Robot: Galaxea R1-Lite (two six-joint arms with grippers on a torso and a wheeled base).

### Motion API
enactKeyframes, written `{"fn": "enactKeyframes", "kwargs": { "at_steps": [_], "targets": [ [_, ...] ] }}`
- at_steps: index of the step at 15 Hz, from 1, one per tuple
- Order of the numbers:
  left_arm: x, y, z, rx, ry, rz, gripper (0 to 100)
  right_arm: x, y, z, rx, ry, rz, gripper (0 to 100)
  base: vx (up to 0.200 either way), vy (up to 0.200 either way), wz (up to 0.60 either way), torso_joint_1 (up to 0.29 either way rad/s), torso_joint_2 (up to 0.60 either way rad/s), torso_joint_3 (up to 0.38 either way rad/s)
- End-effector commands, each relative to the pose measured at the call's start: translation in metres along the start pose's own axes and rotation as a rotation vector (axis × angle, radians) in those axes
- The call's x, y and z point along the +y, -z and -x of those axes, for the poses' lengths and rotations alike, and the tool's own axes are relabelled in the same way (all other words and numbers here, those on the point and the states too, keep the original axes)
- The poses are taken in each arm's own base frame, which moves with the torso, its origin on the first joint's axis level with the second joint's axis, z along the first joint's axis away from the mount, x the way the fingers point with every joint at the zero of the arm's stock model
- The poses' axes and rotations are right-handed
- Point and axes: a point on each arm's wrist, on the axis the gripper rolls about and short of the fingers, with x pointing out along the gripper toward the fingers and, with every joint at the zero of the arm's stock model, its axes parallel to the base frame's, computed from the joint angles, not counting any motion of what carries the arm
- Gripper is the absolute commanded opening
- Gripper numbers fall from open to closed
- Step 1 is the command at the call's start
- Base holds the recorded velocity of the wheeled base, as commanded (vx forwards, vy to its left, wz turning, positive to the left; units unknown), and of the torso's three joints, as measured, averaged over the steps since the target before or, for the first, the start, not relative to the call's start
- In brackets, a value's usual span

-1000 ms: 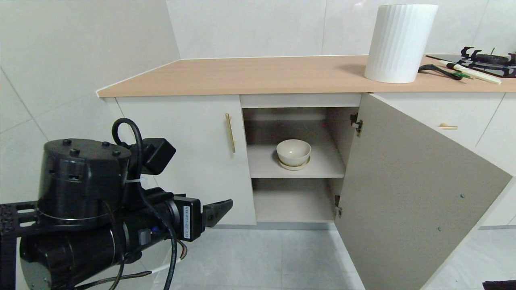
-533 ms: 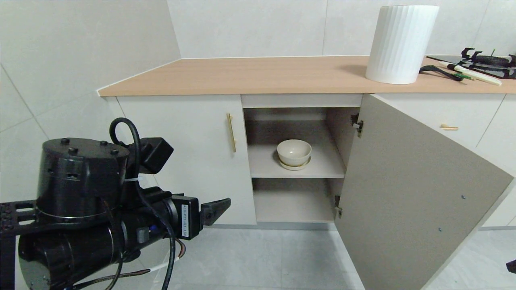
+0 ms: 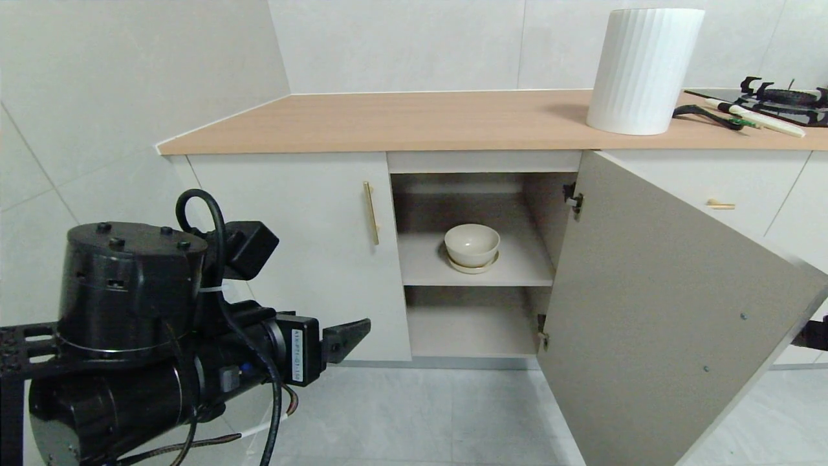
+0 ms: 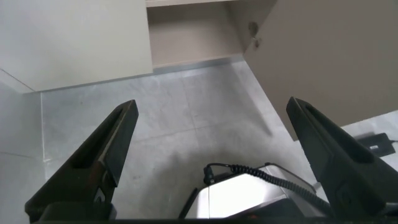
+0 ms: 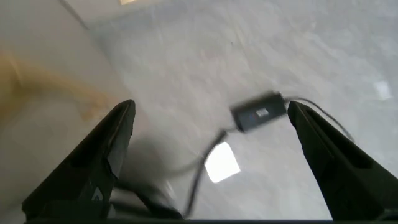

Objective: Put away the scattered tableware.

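Centrally in the head frame, bowl (image 3: 471,243) sat on a saucer (image 3: 473,265) on the upper shelf (image 3: 521,262) of the open cabinet. Cabinet door (image 3: 647,310) stood swung out, lower right. Left gripper (image 4: 210,146), lower left of head frame: jaws spread wide, holding nothing, above grey floor tiles (image 4: 186,106). Right gripper (image 5: 211,146): jaws likewise wide apart, empty. White ribbed cylinder (image 3: 643,68) stood on the counter (image 3: 388,120), upper right.

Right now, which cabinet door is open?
The right door, swung out on its hinges, exposing the bowl inside. The left door, with the gold bar handle, sits shut.
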Motion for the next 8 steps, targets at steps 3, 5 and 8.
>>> {"fn": "enactKeyframes", "kwargs": {
  "at_steps": [3, 5, 8],
  "targets": [
    [0.0, 0.001, -0.001, 0.002, -0.001, -0.001, 100, 0.011, -0.006, -0.025, -0.001, 0.0, -0.082, 100, 0.0, 0.0, 0.0, 0.0, 0.0, 0.0],
    [0.0, 0.001, -0.001, 0.002, -0.001, -0.001, 100, 0.016, -0.005, -0.026, -0.005, -0.016, -0.081, 100, 0.0, 0.0, 0.0, 0.0, 0.0, 0.0],
    [0.0, 0.0, -0.001, 0.001, 0.0, 0.001, 100, 0.031, 0.001, -0.019, -0.005, -0.083, -0.077, 100, 0.0, 0.0, 0.0, 0.0, 0.0, 0.0]
  ]
}}
